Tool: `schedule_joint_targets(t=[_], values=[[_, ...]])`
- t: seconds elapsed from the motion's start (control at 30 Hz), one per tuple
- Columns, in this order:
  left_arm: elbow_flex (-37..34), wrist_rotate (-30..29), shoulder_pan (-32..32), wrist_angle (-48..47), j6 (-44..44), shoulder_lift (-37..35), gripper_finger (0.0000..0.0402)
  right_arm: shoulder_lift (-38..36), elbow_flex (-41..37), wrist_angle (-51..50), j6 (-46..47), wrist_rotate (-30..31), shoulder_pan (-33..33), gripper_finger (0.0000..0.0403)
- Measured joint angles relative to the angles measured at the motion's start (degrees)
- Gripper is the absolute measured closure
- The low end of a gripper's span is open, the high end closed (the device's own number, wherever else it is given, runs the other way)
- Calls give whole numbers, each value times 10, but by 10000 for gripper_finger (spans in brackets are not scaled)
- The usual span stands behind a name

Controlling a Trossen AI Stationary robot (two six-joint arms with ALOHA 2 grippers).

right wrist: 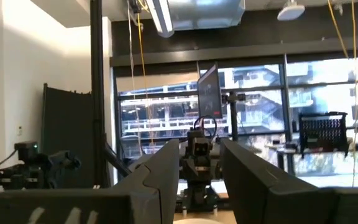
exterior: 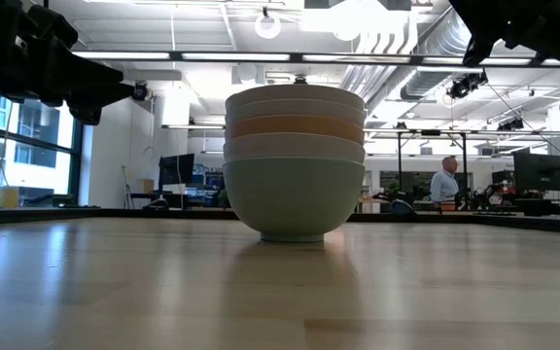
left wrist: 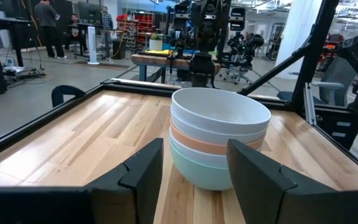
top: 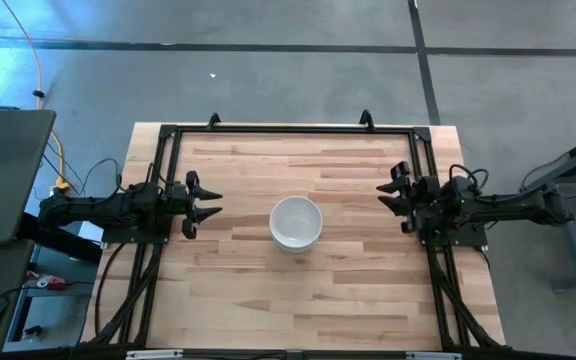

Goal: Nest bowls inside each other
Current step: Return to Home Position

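Note:
The bowls (top: 296, 222) stand nested in one stack at the table's middle, base on the wood. In the low view the stack (exterior: 295, 163) shows a mint green bowl at the bottom, then white, salmon-orange and white rims above. The left wrist view shows the stack (left wrist: 218, 138) just ahead of the fingers. My left gripper (top: 208, 201) hovers open to the left of the stack, above the table. My right gripper (top: 390, 195) hovers open to the right of it, raised. Neither touches a bowl.
A black metal frame (top: 288, 130) runs along the table's far edge and down both sides. Bare wood lies all around the stack. People stand in the room beyond the table (exterior: 444, 181).

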Motion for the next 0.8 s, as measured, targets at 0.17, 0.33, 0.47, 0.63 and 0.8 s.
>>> schedule_joint_targets(t=[0.17,0.33,0.47,0.63,0.8], values=[[0,0,0,0,0,0,236,1,0,-24,27,0,0,292],[0,0,0,0,0,0,236,5,-1,-24,26,0,0,292],[0,0,0,0,0,0,236,16,-34,-2,28,3,0,292],[0,0,0,0,0,0,236,30,-38,23,15,7,7,292],[0,0,0,0,0,0,236,32,-38,34,-5,24,18,292]])
